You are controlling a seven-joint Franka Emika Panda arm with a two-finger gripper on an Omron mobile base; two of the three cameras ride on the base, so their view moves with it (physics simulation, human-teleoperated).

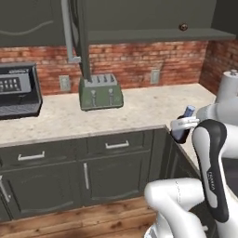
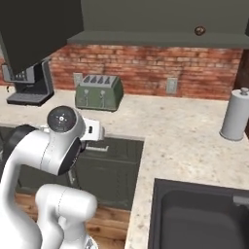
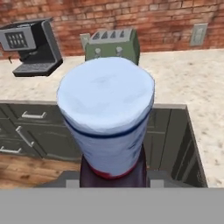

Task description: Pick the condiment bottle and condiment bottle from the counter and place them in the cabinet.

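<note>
We have one condiment bottle (image 1: 185,124) pinched in the claw (image 1: 184,123), jaws pressed onto its dark body. In the left base view it sits at about 3 o'clock, off the counter (image 1: 93,114), hanging over the cabinet fronts at the counter's inside corner. The hand view looks straight down the bottle's pale blue cap (image 3: 106,98), and its long axis runs across the claw's pointing direction, cap end up but tilted.

The relation that matters: the upper cabinet (image 1: 153,33) is up at 12 o'clock from the bottle, above the toaster (image 1: 101,91) and the counter. Its underside shows as a dark shelf edge in both base views. From the right base view the wrist (image 2: 92,130) sits low, at about 9 o'clock, well below that shelf.

Our read is that the next move is a lift and forward reach, with the bottle brought upright before it goes in. The risk is clipping the cabinet's lower edge with the cap.

We can't locate the second bottle in these views. The coffee machine (image 1: 17,90) stays well apart at 9 o'clock.
</note>
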